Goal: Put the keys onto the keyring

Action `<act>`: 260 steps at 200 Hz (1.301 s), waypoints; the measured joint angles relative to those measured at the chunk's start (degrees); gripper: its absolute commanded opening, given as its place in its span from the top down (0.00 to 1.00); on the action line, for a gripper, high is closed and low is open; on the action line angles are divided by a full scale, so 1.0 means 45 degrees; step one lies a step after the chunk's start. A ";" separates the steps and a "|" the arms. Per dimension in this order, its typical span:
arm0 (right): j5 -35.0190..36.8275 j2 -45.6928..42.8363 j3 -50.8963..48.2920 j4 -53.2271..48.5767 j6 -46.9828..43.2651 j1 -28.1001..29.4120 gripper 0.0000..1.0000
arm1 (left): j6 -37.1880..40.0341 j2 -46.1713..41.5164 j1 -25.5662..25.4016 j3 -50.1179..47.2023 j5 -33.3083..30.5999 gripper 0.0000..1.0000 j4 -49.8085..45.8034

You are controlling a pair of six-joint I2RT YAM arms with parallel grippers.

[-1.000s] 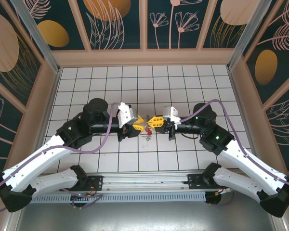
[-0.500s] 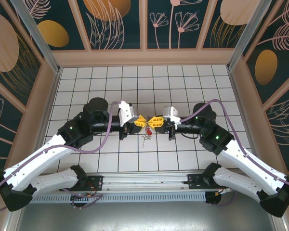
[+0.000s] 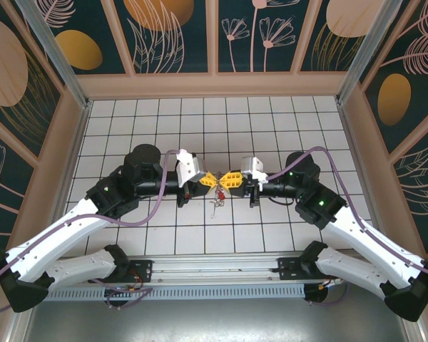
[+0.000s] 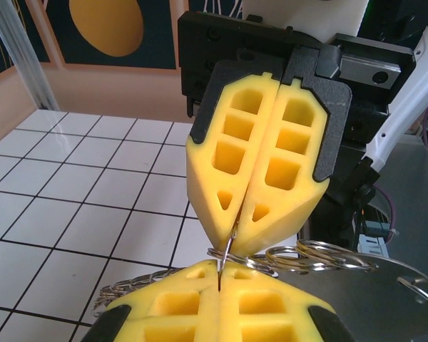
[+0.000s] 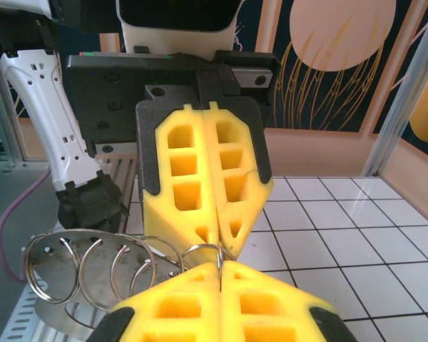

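Presently, left gripper (image 3: 212, 182) and right gripper (image 3: 227, 180) meet tip to tip, both clenched on the thin keyring (image 4: 226, 251). Red-headed key (image 3: 219, 194) hangs just below the keyring, apparently threaded. Silvery keys: status undetermined.

A robotics test enclosure is shown: a white gridded floor (image 3: 128, 135) boxed in by aluminium posts (image 3: 55, 53) and dark leaf-patterned wall panels (image 3: 257, 32), a metal mounting rail (image 3: 214, 274) in front.

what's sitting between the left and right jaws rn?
A thin metal ring, edge-on, pinched by the left gripper and right gripper, tips almost meeting: clearest in the left wrist view. Top view: a red key hangs below.
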 measured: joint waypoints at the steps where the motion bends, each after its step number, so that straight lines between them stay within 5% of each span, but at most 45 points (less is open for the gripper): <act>1: 0.0010 -0.0005 -0.0005 0.0005 0.0000 0.0000 1.00 | 0.0000 0.0000 0.0000 0.0000 0.0000 1.00 0.0000; 41: 0.0335 -0.0219 -0.0350 0.0282 0.0097 0.0000 0.74 | 0.0005 -0.0015 -0.0019 -0.0136 -0.0121 1.00 0.0136; 97: 0.1418 -0.0986 -0.1268 0.0389 0.0612 -0.0209 0.64 | 0.0398 -0.0257 -0.0019 -0.0423 -0.1477 1.00 0.0141; 182: 0.5362 -0.0413 -0.3614 0.0539 0.3628 -0.1234 0.60 | 0.0369 -0.1088 -0.0010 -0.2254 -0.2123 1.00 0.0151; 260: 0.5231 0.3609 -0.4119 0.1438 0.5421 -0.1360 0.61 | -0.1331 -0.2395 -0.0010 -0.4148 -0.2108 1.00 0.1253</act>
